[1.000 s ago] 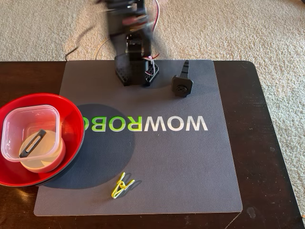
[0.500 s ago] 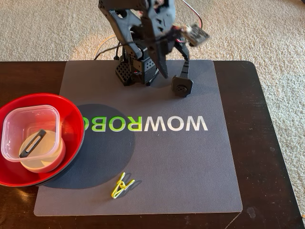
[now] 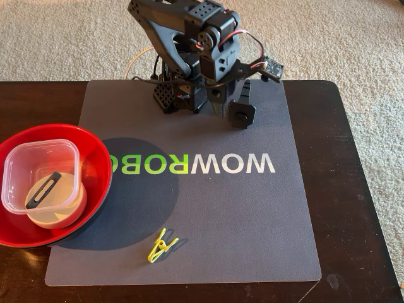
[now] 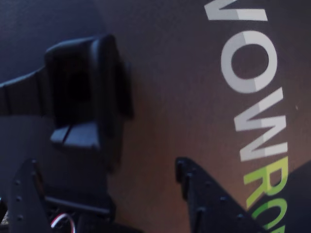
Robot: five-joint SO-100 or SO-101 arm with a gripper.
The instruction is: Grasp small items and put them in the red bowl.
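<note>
The black boxy part [image 3: 242, 113] with its ridged stem lies on the grey mat [image 3: 208, 214] just to the right of the arm's base. My gripper [image 3: 227, 104] hangs low right beside it. In the wrist view the part [image 4: 87, 92] fills the upper left, and my gripper [image 4: 104, 165] stands open just short of it with nothing between the fingers [image 4: 204, 194]. The red bowl [image 3: 95, 158] sits at the left edge and holds a clear square container [image 3: 38, 167], a small white bowl [image 3: 53, 214] and a short black piece [image 3: 43, 189]. A tiny yellow clip [image 3: 163, 245] lies near the mat's front.
The mat lies on a dark wooden table [image 3: 360, 189] with carpet behind and to the right. The arm's base [image 3: 180, 95] stands at the mat's far edge, with wires trailing off it.
The arm has swung from a raised, blurred pose down and to the right. Its gripper now sits low beside the black boxy part. The bowl, its contents and the clip have not moved.
</note>
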